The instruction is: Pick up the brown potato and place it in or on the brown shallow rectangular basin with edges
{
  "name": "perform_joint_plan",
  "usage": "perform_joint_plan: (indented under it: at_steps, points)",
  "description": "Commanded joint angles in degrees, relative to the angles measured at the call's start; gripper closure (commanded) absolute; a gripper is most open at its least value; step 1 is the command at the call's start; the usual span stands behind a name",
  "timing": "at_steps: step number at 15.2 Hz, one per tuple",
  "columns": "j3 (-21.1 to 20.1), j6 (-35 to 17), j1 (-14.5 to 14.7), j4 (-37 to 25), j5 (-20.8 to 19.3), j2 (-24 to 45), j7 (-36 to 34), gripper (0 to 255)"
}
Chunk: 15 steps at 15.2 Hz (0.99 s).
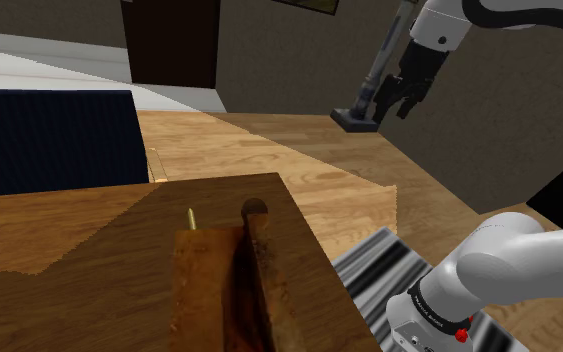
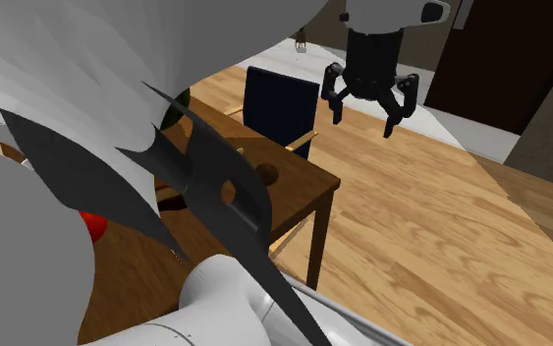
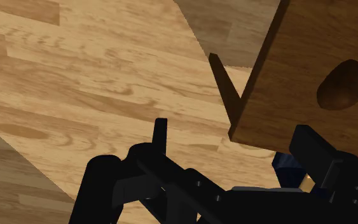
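While the brown potato lies on the tabletop near the shoulder view's centre, just beyond the basin, the hand is held spread and empty at upper right; grasping and placing are judged undone.

A light wooden plank floor runs under a dark brown wooden table with a navy chair just beside it, a black-and-white striped rug nearby, and grey-brown walls beside a dark door.
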<state>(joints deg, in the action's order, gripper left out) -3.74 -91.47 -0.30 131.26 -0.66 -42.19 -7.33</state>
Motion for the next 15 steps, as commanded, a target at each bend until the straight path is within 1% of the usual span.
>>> perform_joint_plan:
  at_steps: [1,8,12,15]
  points:
    - [0.0,0.0,0.0,0.0,0.0,0.0,0.0,0]
    - [-9.2,-6.2,1.2,2.1,2.6,6.5,-11.2,0]
    - [-14.3,-9.8,1.5,1.6,3.2,12.1,-17.8,0]
    - [-18.1,-12.3,1.6,0.4,2.9,17.2,-23.0,0]
